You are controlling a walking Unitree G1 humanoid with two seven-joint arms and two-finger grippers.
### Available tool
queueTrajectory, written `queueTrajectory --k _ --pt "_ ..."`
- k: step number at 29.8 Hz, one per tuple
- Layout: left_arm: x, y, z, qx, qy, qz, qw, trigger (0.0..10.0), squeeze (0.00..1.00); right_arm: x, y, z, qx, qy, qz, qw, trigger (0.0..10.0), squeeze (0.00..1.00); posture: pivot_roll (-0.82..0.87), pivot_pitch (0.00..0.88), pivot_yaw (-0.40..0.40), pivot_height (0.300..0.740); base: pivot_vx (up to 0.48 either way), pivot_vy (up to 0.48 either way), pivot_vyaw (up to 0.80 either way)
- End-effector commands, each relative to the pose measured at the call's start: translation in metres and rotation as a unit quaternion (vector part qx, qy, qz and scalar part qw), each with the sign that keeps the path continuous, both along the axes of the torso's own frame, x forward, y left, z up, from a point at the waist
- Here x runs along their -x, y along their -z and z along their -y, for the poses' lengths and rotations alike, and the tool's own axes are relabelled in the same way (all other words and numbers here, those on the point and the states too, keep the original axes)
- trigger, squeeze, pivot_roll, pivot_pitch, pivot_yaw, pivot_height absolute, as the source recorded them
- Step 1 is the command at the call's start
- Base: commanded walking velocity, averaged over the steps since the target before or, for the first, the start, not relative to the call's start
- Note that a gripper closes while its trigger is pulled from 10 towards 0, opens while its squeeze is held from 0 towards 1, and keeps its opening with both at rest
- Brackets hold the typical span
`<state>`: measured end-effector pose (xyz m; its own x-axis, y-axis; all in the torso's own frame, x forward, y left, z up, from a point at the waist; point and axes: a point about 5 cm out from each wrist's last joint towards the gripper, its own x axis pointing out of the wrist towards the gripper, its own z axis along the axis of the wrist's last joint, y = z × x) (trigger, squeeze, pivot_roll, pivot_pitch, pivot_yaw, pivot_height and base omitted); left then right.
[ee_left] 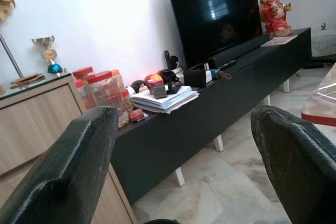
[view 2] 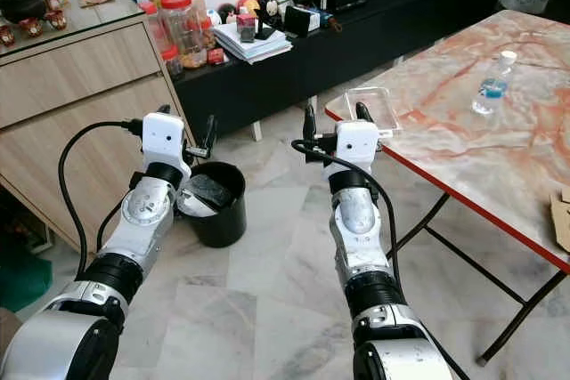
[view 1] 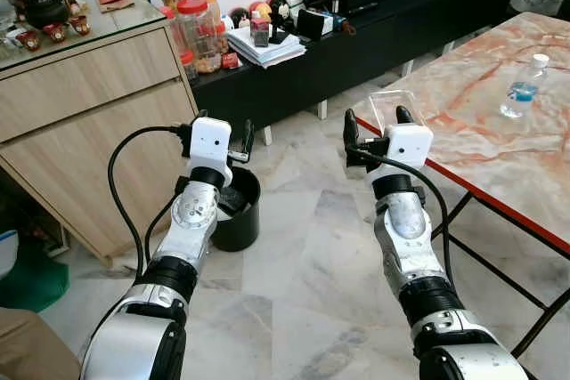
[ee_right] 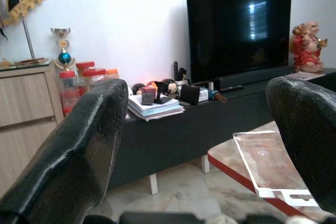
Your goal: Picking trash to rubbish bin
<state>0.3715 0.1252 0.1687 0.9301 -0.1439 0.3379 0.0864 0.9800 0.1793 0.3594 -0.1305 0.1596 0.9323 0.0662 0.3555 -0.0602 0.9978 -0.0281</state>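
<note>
Nearest the robot, the left gripper (view 1: pixel 229 135) hovers above the round black bin (view 1: pixel 239 211), jaws spread, empty. Beyond, the right gripper (view 2: pixel 331 130), likewise spread, approaches a clear, apparently plastic tray (view 2: pixel 375 107) at the glossy marble worktop (view 2: pixel 463 140) corner; a nudge could slide it off.

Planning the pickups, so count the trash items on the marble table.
3, judging by looks. A clear plastic container lies at the table's near corner, just ahead of the right tool. A plastic water bottle stands farther along the marble table, and a brown cardboard piece lies at its right edge. More may lie beyond the frame.
</note>
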Motion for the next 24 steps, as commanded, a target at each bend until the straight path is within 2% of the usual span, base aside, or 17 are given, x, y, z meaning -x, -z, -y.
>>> queueTrajectory --k 1,6,10,24 --pt "-0.002 -0.0096 -0.0017 0.014 -0.007 0.014 1.0 10.0 0.0 -0.0002 -0.0055 -0.0041 0.003 -0.003 0.009 1.0 10.0 0.0 -0.09 0.0 0.077 0.74 0.0 0.0 -0.8" --pt "-0.0023 -0.0093 -0.0039 0.022 -0.011 0.011 1.0 10.0 0.0 -0.0003 -0.0057 -0.0049 0.002 -0.004 0.009 1.0 10.0 0.0 -0.09 0.0 0.076 0.74 0.0 0.334 -0.8" --pt "-0.0016 -0.0089 -0.006 0.009 -0.015 0.014 1.0 10.0 0.0 -0.0007 -0.0062 -0.0058 0.0 -0.003 0.008 1.0 10.0 0.0 -0.09 0.0 0.074 0.74 0.0 0.0 -0.8" --pt "-0.0011 -0.0082 -0.003 0.003 -0.005 0.012 1.0 10.0 0.0 -0.0012 -0.0077 -0.0058 -0.002 0.002 0.007 1.0 10.0 0.0 -0.09 0.0 0.072 0.74 0.0 0.0 -0.8"
